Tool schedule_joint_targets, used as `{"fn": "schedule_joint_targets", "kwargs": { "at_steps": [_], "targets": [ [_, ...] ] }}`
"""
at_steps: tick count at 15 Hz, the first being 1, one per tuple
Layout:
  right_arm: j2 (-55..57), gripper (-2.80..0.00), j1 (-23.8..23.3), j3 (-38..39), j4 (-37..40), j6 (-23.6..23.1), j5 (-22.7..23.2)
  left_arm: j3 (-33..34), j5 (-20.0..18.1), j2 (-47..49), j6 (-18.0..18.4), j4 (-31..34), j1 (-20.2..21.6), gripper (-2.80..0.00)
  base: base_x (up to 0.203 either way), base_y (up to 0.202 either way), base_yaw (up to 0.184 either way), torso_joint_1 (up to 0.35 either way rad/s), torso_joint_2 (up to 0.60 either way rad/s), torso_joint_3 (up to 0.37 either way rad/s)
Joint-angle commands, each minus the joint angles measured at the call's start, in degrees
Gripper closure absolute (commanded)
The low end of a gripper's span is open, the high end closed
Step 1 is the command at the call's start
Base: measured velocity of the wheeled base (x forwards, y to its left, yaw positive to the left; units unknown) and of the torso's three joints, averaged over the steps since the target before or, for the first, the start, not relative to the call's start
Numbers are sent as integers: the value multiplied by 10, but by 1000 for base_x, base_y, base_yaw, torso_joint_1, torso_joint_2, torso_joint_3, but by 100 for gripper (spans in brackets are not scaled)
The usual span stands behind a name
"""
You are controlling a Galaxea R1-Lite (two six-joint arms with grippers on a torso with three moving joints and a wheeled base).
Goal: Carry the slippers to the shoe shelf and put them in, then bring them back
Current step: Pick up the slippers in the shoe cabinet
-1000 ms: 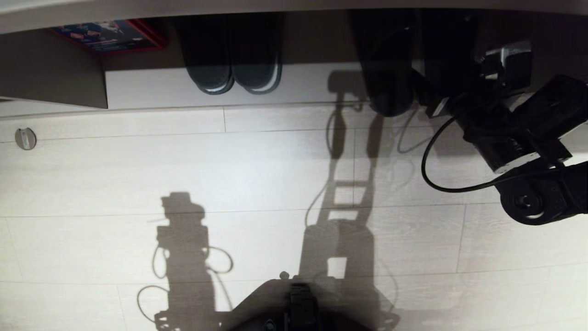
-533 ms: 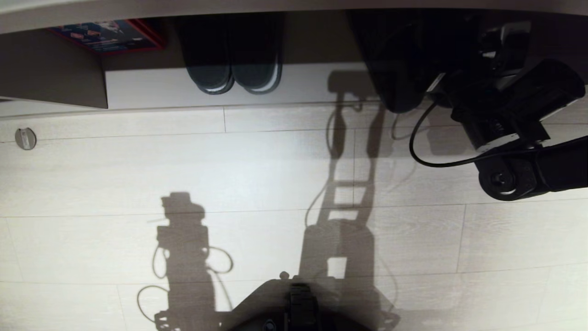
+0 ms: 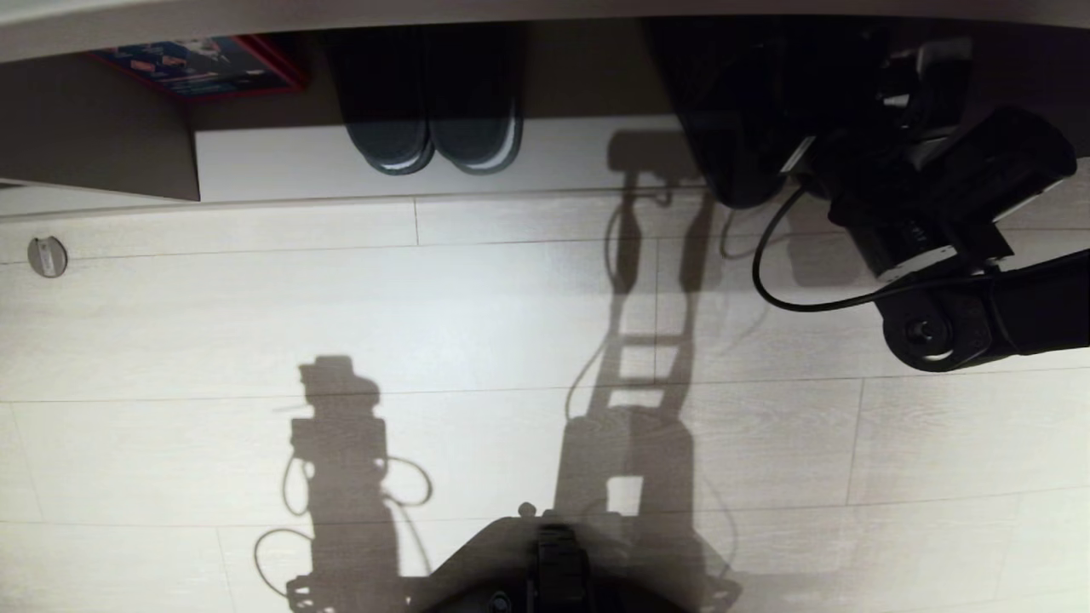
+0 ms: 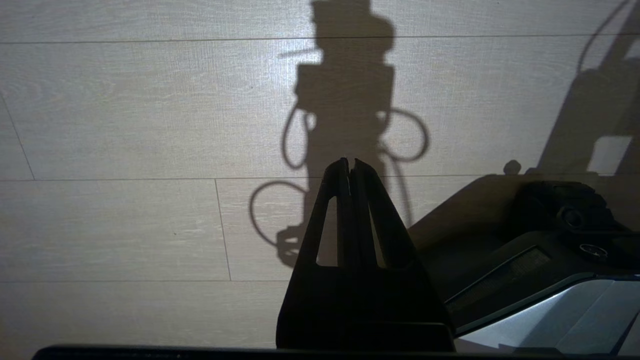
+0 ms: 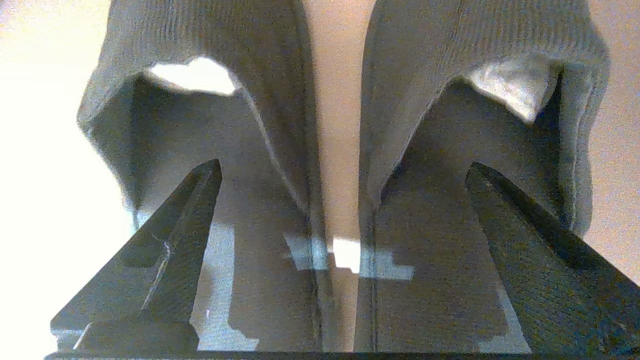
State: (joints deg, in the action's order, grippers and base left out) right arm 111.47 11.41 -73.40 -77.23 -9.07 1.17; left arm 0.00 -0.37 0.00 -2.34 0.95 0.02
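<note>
The slippers (image 3: 734, 136), a dark pair, lie side by side in the right part of the shoe shelf (image 3: 553, 157), heels at its front edge. My right arm (image 3: 928, 196) reaches in over them. In the right wrist view each wide fabric toe band (image 5: 215, 40) arches over a footbed (image 5: 435, 235), with a strip of shelf floor between the two slippers. My right gripper (image 5: 344, 167) is open wide, one finger above each footbed, pressing on nothing that I can see. My left gripper (image 4: 350, 161) hangs shut and empty over the floor.
Another dark pair with pale sole rims (image 3: 434, 119) sits in the shelf's middle. A red-edged box (image 3: 196, 64) lies further left, above a brown upright panel (image 3: 102, 153). A round metal stop (image 3: 47, 255) is on the plank floor. My base (image 3: 553, 570) is at the near edge.
My right arm has pushed further in towards the shelf, its elbow and cable moving up and left in the head view. The slippers' heels have shifted slightly right. The left arm is still.
</note>
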Motion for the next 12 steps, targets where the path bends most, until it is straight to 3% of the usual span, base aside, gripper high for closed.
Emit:
{"fn": "schedule_joint_targets", "kwargs": {
  "at_steps": [1, 10, 11, 12],
  "targets": [
    [6, -280, 0, -15, -5, 0, 0, 0, 0, 0, 0, 0, 0, 0, 0, 0, 0, 0, 0, 0],
    [86, -280, 0, -149, 7, 12, 2, 0, 0, 0, 0, 0, 0, 0, 0, 0, 0, 0, 0, 0],
    [93, 0, 0, -162, 5, 12, 2, 0, 0, -1, 0, 0, 1, 0, 0, 0, 0, 0, 0, 0],
    [101, 0, -1, -172, 4, 12, 3, 0, 0, -1, 0, 0, 0, 0, 0, 0, 0, 0, 0, 0]
  ]
}}
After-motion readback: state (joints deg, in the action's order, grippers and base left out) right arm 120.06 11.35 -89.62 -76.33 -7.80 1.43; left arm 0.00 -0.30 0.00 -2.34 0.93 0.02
